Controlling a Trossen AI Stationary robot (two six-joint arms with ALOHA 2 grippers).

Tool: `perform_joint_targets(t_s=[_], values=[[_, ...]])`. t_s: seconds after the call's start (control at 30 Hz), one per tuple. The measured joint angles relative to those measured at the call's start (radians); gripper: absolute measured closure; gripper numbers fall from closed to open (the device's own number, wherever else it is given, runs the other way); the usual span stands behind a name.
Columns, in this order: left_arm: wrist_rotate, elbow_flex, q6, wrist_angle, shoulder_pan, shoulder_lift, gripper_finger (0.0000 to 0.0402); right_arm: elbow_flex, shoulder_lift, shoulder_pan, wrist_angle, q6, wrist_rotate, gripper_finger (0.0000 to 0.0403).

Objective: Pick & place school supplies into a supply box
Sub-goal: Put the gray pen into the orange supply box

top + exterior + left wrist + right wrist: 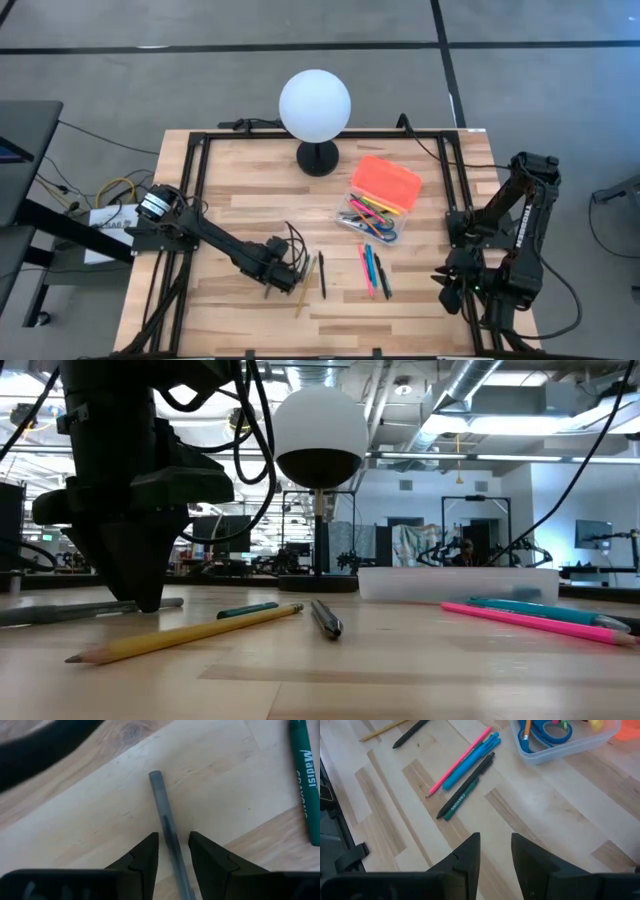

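Yellow pencil (185, 633) foremost; left fingers (172, 851) parted astride grey pen (166, 822); right fingers (495, 851) parted, empty, near table edge.

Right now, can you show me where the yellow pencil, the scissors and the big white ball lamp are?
yellow pencil (185, 634), low view, middle of its wooden shaft.
scissors (555, 731), right wrist view, on the blue handle loop inside the clear box.
white ball lamp (315, 103), high view, middle of the round globe.

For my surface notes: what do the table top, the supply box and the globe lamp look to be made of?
Table top: light wood planks, matte, with visible grain and knots. Supply box: clear, probably plastic tray, since its contents show through, with an opaque orange lid. Globe lamp: smooth white shade, glass or plastic, on a dark base.
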Motion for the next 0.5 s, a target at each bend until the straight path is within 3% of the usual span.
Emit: perform_joint_targets(t_s=[0.33,0.5], values=[[0.072,0.002,-0.003,0.014,0.029,-0.002,0.0371,0.0,0.0,0.0,0.0,-0.003,0.0,0.0301],[0.078,0.003,0.03,0.022,0.032,-0.002,0.0383,0.0,0.0,0.0,0.001,-0.005,0.0,0.0301]])
